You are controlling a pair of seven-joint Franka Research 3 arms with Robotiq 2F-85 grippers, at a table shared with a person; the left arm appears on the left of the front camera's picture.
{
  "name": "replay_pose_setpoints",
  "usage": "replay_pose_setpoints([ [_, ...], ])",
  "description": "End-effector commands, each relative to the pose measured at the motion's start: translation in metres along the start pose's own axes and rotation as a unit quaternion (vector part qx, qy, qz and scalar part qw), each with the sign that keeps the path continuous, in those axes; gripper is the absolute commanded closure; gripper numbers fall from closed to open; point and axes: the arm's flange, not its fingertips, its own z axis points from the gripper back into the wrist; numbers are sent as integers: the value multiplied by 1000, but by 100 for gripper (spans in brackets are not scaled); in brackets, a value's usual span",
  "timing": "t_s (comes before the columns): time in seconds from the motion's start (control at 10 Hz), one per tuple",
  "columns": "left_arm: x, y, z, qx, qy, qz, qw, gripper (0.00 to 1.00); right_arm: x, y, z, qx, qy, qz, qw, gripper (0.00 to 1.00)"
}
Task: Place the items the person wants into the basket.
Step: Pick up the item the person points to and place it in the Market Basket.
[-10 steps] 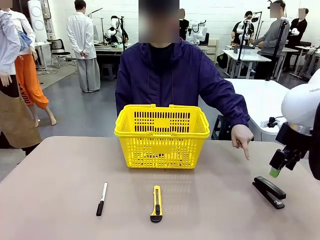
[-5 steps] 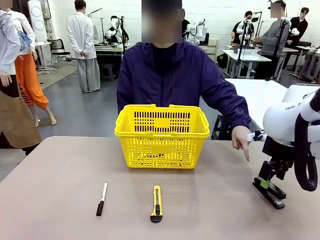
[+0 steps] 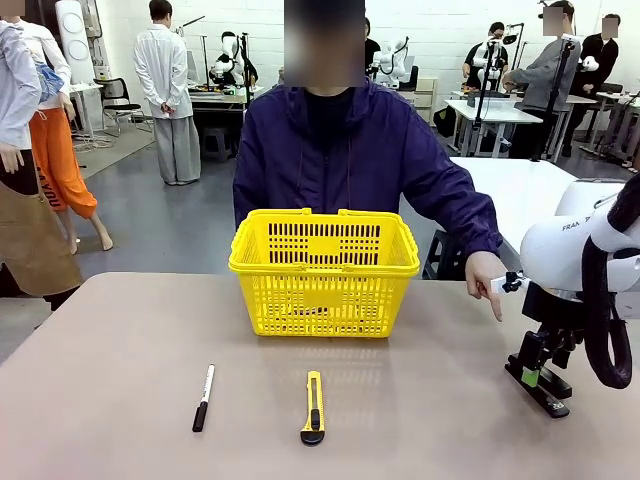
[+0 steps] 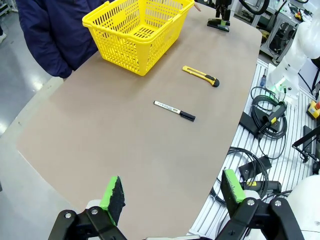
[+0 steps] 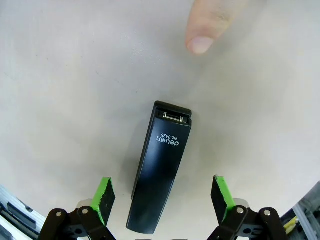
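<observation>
yellow slotted basket, black stapler, navy-purple jacket

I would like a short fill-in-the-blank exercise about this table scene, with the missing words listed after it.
1. The person's finger points at the black ____.
2. The right pincer stands ____ around the stapler.
3. The box cutter lies in front of the yellow ____.
4. The marker has a ____ cap.

Missing words: stapler; open; basket; black

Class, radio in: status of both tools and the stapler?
Right tool open, astride stapler. Left tool open, holding nothing. Person's finger points nearby.
</observation>
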Motion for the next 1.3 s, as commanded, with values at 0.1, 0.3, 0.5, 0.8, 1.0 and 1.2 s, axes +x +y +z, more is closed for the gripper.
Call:
replay_pose_setpoints([
  [0.1, 0, 1, 2, -5, -10, -9, 1000, 0, 5, -3, 1, -13, 19, 12, 1000, 27],
  [0.3, 0, 1, 2, -5, -10, -9, 1000, 0, 2, -2, 0, -10, 24, 16, 1000, 84],
  [0.5, 0, 1, 2, -5, -10, -9, 1000, 0, 3, -2, 0, -7, 33, 19, 999, 100],
  [0.8, 0, 1, 2, -5, -10, -9, 1000, 0, 1, -2, 2, -3, 30, 15, 999, 100],
  [1.0, 0, 1, 2, -5, -10, -9, 1000, 0, -3, -5, 15, 0, 10, 3, 1000, 100],
  [1.2, 0, 1, 2, -5, -10, -9, 1000, 0, -16, -3, 53, 6, -14, -15, 1000, 86],
])
